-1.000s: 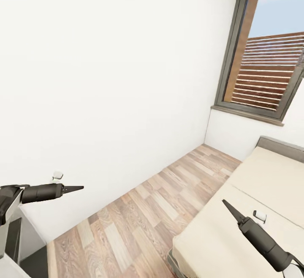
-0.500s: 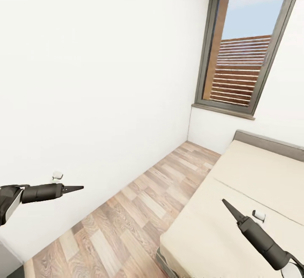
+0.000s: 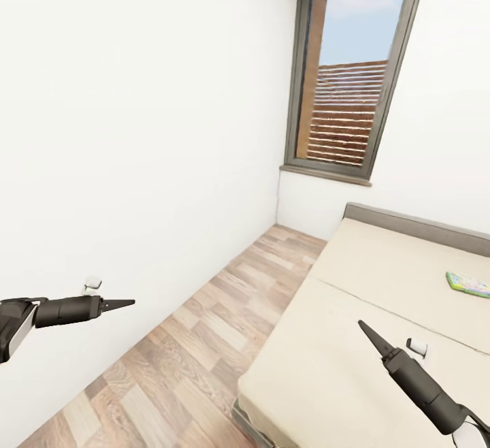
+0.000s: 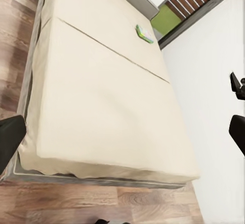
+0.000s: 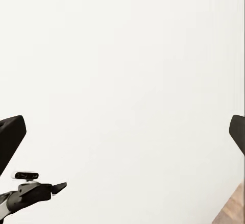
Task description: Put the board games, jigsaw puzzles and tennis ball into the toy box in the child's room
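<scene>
2 arms held low at the near edge: left gripper (image 3: 126, 304) over plank floor (image 3: 204, 346) by the white wall (image 3: 136, 128), right gripper (image 3: 365, 329) over the bed (image 3: 354, 339); fingers spread wide in each wrist view, holding nothing. Open floor strip runs between wall and bed edge to the window (image 3: 347, 80). Green-edged board game (image 3: 468, 284) lies flat near the headboard (image 3: 408, 225), well beyond the right fingers.

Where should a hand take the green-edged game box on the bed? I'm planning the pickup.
The green-edged game box lies flat on the mattress of the bed, near the headboard. Probably come from above and pinch across its thin long edges; its flat pose leaves little else to grip.
</scene>
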`<state>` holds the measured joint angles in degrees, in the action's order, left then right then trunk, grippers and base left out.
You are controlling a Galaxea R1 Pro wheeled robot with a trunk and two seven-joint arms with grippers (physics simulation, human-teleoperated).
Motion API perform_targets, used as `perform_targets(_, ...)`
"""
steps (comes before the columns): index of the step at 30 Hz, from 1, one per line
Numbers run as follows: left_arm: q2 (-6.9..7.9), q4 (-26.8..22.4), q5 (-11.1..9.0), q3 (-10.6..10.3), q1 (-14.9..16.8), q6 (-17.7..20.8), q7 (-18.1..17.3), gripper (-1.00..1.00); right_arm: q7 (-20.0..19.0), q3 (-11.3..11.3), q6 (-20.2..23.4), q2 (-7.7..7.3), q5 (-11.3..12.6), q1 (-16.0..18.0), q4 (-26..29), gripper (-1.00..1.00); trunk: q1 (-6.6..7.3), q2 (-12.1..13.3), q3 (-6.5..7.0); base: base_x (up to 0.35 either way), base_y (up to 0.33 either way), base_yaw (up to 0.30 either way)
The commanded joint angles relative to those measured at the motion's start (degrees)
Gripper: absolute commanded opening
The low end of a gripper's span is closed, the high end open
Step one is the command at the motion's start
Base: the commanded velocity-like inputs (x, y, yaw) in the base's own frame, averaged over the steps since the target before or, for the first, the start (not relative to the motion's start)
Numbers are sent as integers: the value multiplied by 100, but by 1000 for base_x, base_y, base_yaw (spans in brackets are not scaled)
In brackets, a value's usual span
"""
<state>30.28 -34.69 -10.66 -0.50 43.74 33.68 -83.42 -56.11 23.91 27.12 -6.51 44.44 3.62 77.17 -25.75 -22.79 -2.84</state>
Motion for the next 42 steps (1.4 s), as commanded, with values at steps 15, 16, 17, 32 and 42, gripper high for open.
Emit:
perform_targets(15,4,-3,-15,-14,3,59,3,100,-5,5,48,0,40,7,-5,100,-4,-13,1,0,0,-280)
perform_targets(16,4,-3,-15,-13,3,59,3,100,-5,5,48,0,42,7,-4,100,-4,-13,4,0,0,-280)
perform_targets(17,4,-3,-15,-12,3,58,2,100,-5,5,48,0,42,7,-3,100,-4,-13,6,0,0,-280)
perform_targets(32,2,-3,-10,-18,3,51,16,100,2,7,48,0,40,7,-14,100,-4,-13,43,0,0,-280)
perform_targets(42,-8,-2,-7,-29,3,51,28,100,3,8,48,-1,43,15,-58,100,-4,-13,68,0,0,-280)
